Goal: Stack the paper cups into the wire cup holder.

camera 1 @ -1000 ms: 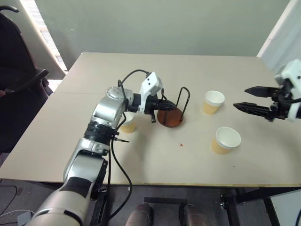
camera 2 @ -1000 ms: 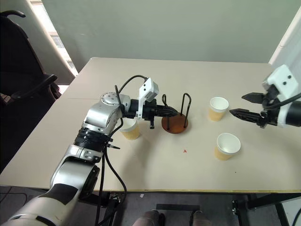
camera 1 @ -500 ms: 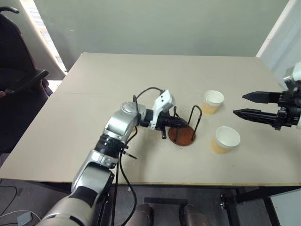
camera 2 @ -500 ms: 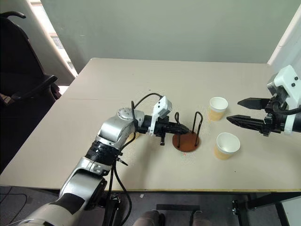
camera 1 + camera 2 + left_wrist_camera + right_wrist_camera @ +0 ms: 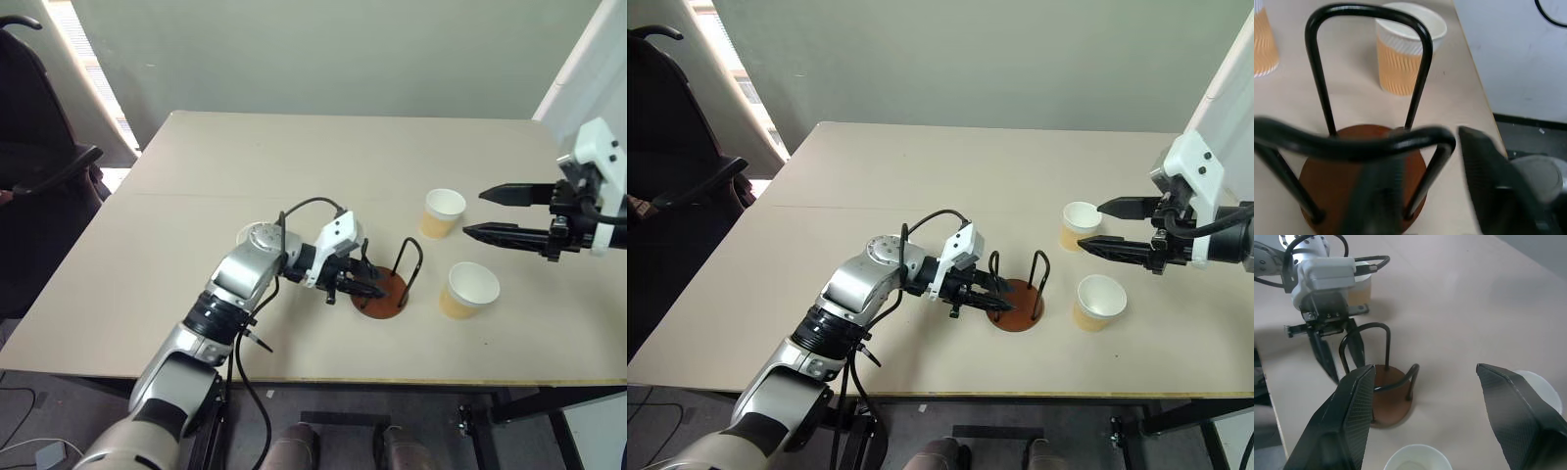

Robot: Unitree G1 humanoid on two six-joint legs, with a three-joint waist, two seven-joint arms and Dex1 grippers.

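The left gripper (image 5: 991,297) is reaching in at the wire cup holder (image 5: 1017,292), its fingers parted and straddling the near wire loop; the right wrist view is showing one finger on each side of that loop (image 5: 1364,343), though whether either finger is touching the wire is hard to tell. The left wrist view is looking through the loops at the reddish-brown base (image 5: 1359,172) and, past the fingertips, a paper cup (image 5: 1408,45) standing upright beyond the holder. The right gripper (image 5: 474,213) is hovering above the table with its fingers wide apart and nothing between them, one cup (image 5: 443,213) just beside its tips and another cup (image 5: 469,290) below them. A third cup (image 5: 1359,286) is peeking out behind the left arm in the right wrist view. The beige table (image 5: 294,166) is lying open beyond the holder, a dark chair (image 5: 39,157) standing off its left edge, a pale wall (image 5: 323,49) behind.
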